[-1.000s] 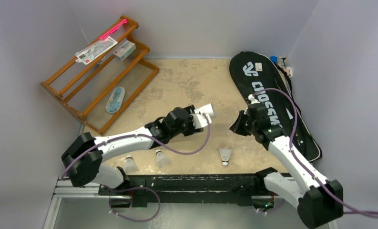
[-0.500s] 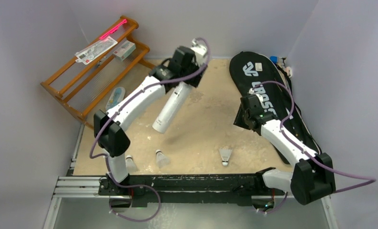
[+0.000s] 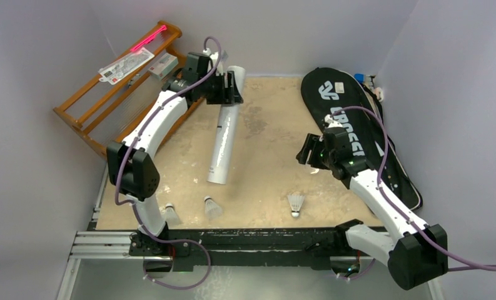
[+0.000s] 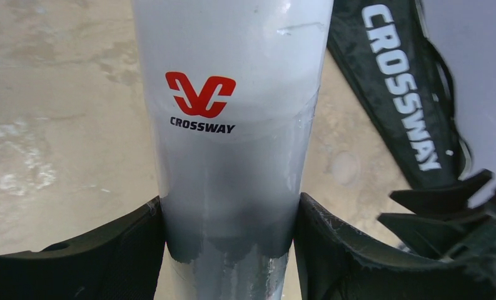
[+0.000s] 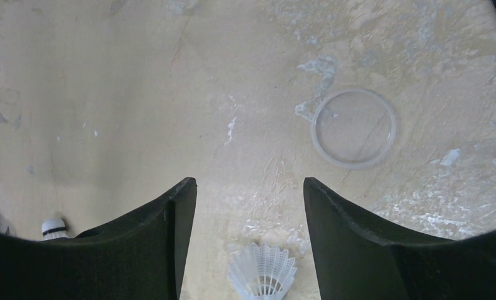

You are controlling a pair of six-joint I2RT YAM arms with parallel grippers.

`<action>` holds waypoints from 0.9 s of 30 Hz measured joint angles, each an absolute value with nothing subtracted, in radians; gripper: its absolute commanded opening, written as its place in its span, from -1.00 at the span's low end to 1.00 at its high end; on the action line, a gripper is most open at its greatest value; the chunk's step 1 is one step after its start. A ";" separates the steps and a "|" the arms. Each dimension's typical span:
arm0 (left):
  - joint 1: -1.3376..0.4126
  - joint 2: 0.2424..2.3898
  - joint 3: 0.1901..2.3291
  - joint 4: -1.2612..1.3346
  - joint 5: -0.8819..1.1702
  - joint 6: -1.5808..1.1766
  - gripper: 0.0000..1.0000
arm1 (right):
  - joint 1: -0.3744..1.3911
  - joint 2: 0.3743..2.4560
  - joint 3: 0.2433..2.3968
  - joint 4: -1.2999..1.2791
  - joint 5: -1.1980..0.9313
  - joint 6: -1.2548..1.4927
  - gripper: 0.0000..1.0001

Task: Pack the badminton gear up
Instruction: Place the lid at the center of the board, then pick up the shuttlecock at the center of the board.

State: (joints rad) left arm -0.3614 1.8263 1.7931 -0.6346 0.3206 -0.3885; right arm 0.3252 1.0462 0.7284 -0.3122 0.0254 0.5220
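Observation:
My left gripper [image 3: 227, 87] is shut on the upper end of a long white-silver tube [image 3: 222, 137] near the back wall, and the tube slants down toward the table's middle. In the left wrist view both fingers press the sides of the tube [image 4: 229, 125], which bears a red logo. A black racket bag [image 3: 358, 125] with white lettering lies at the right. My right gripper [image 3: 308, 154] hovers open just left of the bag, nothing between its fingers [image 5: 176, 219]. Below it stands a white shuttlecock [image 5: 262, 272], also seen from above [image 3: 295, 204]. Two more shuttlecocks [image 3: 212, 207] [image 3: 170, 214] sit near the front edge.
An orange wooden rack [image 3: 107, 119] leans in the back left corner, with a small white carton [image 3: 164, 64] and a pink-edged card [image 3: 127, 62] on it. A clear round lid [image 5: 354, 128] lies on the sandy table ahead of the right gripper. Grey walls close in at the back, left and right.
The left arm has swung the tube up and back toward the rack corner. The right gripper has opened and shifted slightly left, off the bag's edge.

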 measured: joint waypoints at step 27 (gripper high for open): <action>-0.596 1.401 1.162 -0.328 0.160 0.147 -0.52 | 0.480 1.195 0.716 -0.465 -0.194 0.486 0.18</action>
